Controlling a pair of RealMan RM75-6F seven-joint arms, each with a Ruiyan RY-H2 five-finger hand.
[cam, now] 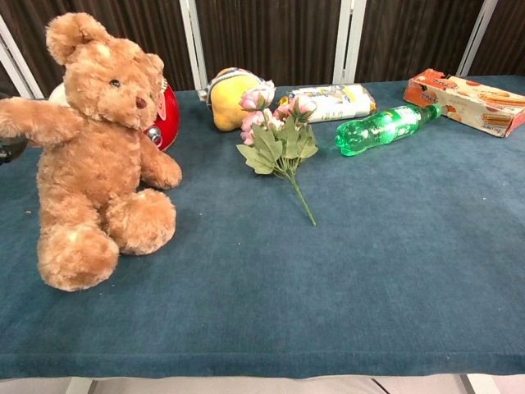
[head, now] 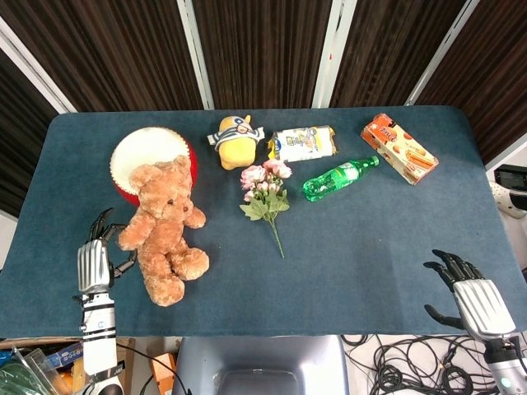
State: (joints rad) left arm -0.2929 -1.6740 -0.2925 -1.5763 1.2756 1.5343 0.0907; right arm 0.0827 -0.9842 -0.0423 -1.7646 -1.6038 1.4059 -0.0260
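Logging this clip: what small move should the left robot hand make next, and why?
Probably close the left robot hand on the teddy bear's arm. Its fingers sit right at that arm, though a firm grip is not clear, and the bear leans sideways.

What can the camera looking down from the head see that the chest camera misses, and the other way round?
Only the head view shows both metal robot hands: the left hand beside the brown plush teddy bear, fingertips at its arm, and the right hand at the near right edge, apart from everything. It also shows the round white top of the red drum.

Only the chest view shows the bear's face head-on.

Both share the pink flower sprig, green plastic bottle, yellow plush toy and orange snack box.
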